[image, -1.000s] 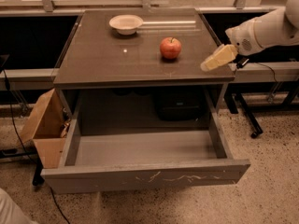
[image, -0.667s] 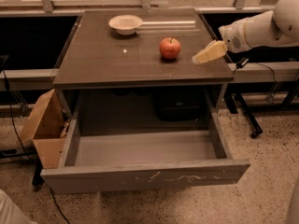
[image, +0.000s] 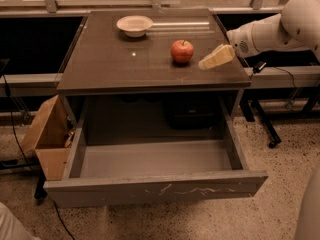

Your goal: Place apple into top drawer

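The apple (image: 182, 51) sits right of centre on the tabletop (image: 110, 69), with the gripper (image: 216, 57) just beside it on the right, not touching, and I can't tell if it's open or closed from here. Looks like the reach step: next it has to get around the apple, then carry it down to the pulled-out top drawer (image: 155, 190). Versus 1 second ago the gripper's slid left and the apple hasn't budged.

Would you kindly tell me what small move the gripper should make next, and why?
Probably a short reach across to the apple: the gripper hangs low over the table close beside it, not touching it. The top drawer below already stands pulled out, so the grasp comes first.
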You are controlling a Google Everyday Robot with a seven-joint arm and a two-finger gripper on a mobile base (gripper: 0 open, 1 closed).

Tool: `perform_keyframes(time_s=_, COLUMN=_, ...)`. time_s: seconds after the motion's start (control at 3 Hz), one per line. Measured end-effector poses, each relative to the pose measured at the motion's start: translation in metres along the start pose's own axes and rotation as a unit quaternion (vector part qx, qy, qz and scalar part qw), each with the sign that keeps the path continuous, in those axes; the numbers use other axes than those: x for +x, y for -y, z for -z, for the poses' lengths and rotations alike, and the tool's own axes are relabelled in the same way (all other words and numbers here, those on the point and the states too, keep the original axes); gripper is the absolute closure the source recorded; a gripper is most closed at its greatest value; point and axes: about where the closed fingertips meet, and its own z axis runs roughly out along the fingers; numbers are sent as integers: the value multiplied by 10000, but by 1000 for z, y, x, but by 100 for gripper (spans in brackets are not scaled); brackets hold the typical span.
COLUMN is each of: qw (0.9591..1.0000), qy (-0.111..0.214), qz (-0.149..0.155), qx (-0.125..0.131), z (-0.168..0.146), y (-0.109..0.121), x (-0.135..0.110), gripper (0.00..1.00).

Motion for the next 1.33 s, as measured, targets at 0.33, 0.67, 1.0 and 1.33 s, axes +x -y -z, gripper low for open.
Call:
perform_keyframes(time_s=0.33, qw=9997, qy=126, qz=-80, qx=-209, z=-32, y=-3, x=-8, gripper=0)
perform_keyframes(time_s=0.67, qw=9990, qy=226, qz=-123, qx=-370, z=-57, y=-6, x=-16, gripper=0)
perform_keyframes(time_s=1.0, qw=9981, qy=372, qz=-200, qx=-440, z=-78, y=-10, x=-25, gripper=0)
perform_keyframes(time_s=1.33, qw=9971, qy=507, qz=-304, qx=-473, z=-90, y=-15, x=-34, gripper=0)
